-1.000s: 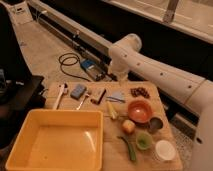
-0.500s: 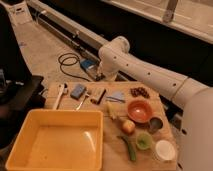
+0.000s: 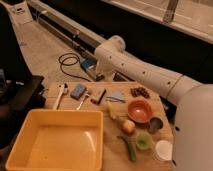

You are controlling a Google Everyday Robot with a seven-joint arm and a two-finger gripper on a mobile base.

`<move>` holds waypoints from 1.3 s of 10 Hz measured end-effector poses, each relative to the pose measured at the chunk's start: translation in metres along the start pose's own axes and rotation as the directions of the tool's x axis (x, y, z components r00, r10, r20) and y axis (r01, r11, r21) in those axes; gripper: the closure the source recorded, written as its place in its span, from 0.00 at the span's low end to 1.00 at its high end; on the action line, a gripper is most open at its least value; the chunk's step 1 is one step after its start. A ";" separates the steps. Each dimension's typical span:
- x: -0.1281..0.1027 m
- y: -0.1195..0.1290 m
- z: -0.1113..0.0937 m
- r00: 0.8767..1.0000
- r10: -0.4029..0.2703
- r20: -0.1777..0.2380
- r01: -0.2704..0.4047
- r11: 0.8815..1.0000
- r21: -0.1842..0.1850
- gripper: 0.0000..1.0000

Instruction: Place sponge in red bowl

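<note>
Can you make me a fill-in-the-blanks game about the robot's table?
The sponge lies on the ___, not in the red bowl. The big tub is coloured ___. The robot's hand hangs by the table's ___ edge, away from the sponge.
Missing words: table; yellow; far.

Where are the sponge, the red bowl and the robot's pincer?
sponge (image 3: 78, 91), camera view, the middle of its top face.
red bowl (image 3: 139, 110), camera view, the bare inside of the bowl.
pincer (image 3: 102, 77), camera view, its dark lower end, which hangs beyond the sponge and apart from it.
</note>
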State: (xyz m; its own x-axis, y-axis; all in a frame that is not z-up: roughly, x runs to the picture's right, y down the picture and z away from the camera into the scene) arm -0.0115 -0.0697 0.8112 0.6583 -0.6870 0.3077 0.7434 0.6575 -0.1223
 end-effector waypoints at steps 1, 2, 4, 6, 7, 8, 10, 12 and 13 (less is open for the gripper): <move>-0.010 -0.011 0.007 0.999 -0.037 0.002 0.037 0.999 0.004 0.35; -0.020 -0.022 0.014 0.998 -0.066 0.007 0.066 0.998 0.008 0.35; -0.046 -0.052 0.036 0.990 -0.136 0.035 0.135 0.990 0.029 0.35; -0.071 -0.076 0.062 0.979 -0.188 0.084 0.185 0.982 0.048 0.35; -0.087 -0.090 0.077 0.971 -0.207 0.122 0.199 0.977 0.071 0.35; -0.097 -0.097 0.086 0.965 -0.219 0.147 0.207 0.974 0.087 0.35; -0.124 -0.108 0.102 0.948 -0.245 0.203 0.227 0.968 0.108 0.35; -0.119 -0.106 0.102 0.950 -0.243 0.194 0.227 0.968 0.104 0.35; -0.121 -0.107 0.102 0.950 -0.245 0.196 0.228 0.968 0.105 0.35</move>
State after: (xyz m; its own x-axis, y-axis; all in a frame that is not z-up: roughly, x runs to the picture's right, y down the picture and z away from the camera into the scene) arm -0.1823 -0.0255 0.8833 0.4200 -0.7528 0.5068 0.8572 0.5124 0.0508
